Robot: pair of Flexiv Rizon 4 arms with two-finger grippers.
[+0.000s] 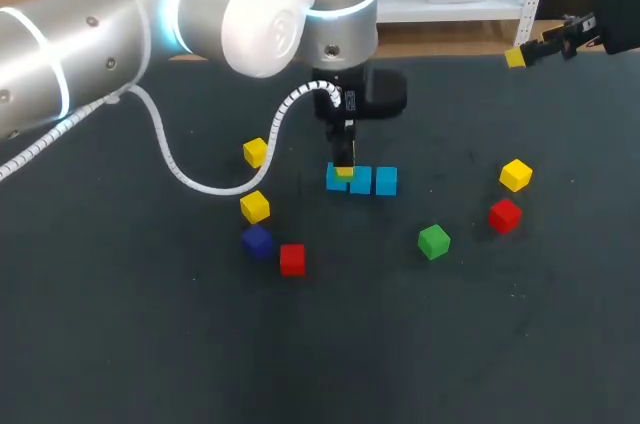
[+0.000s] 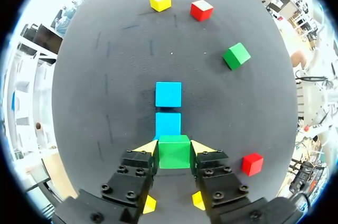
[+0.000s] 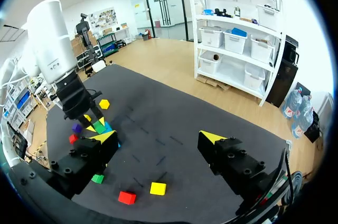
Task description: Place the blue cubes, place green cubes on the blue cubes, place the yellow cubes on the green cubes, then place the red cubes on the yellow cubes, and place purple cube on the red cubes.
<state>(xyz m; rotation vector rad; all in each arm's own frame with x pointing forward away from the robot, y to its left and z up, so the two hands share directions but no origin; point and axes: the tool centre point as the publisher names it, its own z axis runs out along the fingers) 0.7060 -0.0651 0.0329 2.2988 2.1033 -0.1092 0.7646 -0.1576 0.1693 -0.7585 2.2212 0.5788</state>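
We're in a robotics lab here: a white robot arm (image 1: 120, 14) hangs over a dark bench (image 1: 480, 344), white shelves (image 3: 232, 21) of storage bins (image 3: 214, 37) behind, glass doors (image 3: 163, 6) beyond.

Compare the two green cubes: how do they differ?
The held green cube is clamped in the left gripper; the loose green cube lies free on the table. The held one lines up squarely with the blue cubes; the loose one is turned askew, apart from them. Both are same-coloured cubes.
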